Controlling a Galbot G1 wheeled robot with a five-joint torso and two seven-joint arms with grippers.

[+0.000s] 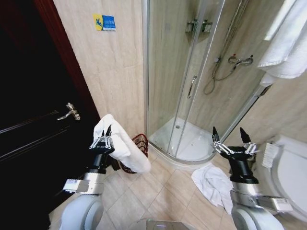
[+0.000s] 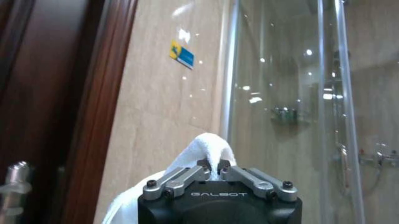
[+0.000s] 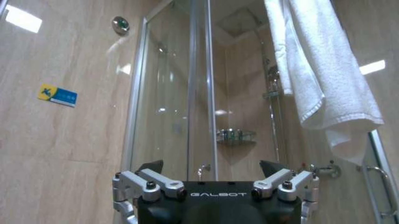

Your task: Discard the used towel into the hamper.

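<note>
My left gripper [image 1: 106, 133] is raised in front of the dark door and is shut on a white towel [image 1: 125, 146]. The towel drapes over the fingers and hangs down to the right, covering part of the hamper [image 1: 139, 142], a dark red wire basket on the floor against the tiled wall. In the left wrist view the towel [image 2: 206, 148] bunches up between the closed fingers of the left gripper [image 2: 215, 167]. My right gripper [image 1: 230, 136] is held up on the right, open and empty, and the right wrist view shows the right gripper [image 3: 212, 166] with its jaws spread.
A curved glass shower cabin [image 1: 192, 81] stands straight ahead. Another white towel [image 1: 213, 184] lies crumpled on the floor tiles by the shower base. A towel [image 1: 288, 43] hangs at the upper right. A white toilet [image 1: 292, 172] sits at the right edge. The dark door [image 1: 33, 120] is on the left.
</note>
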